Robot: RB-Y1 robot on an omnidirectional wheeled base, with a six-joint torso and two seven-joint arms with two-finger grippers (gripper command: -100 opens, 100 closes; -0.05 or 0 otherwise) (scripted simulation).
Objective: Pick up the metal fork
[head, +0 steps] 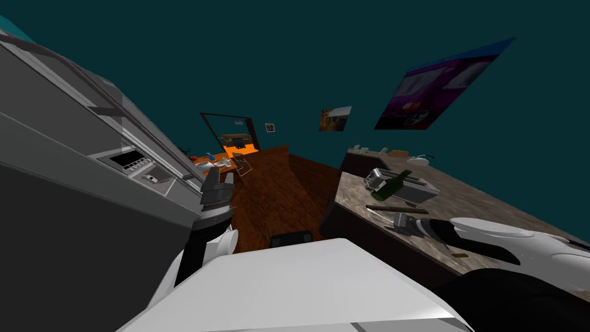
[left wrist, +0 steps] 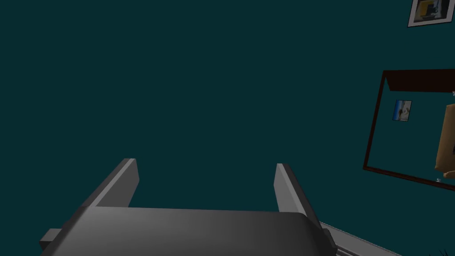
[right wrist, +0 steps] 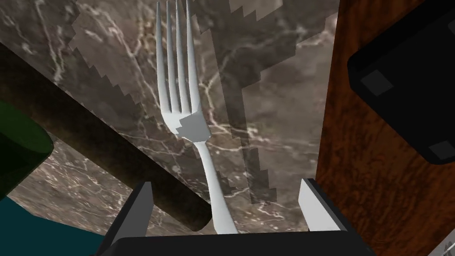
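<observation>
Your right pincer point(right wrist: 225, 182) hangs open over the fork point(right wrist: 195, 133), one blade on either side of the handle and neither touching it. The right wrist view gives you the close detail. The pale grey fork lies flat on the marbled counter point(right wrist: 284, 102), its four tines pointing away from the pincer and its handle running back between the fingers to the dark body. A dark brown rod point(right wrist: 111, 151) lies just beside the handle at an angle, its end near one blade. A green bottle point(right wrist: 17, 151) lies on the rod's far side. The head view gives you the wider scene: your right forearm reaches out low over the counter's near edge, and further along the bottle lies against a silver toaster point(head: 415, 189). Your left arm is raised beside a tall grey appliance point(head: 86, 173), and the left pincer point(left wrist: 205, 163) is open, holding nothing.
</observation>
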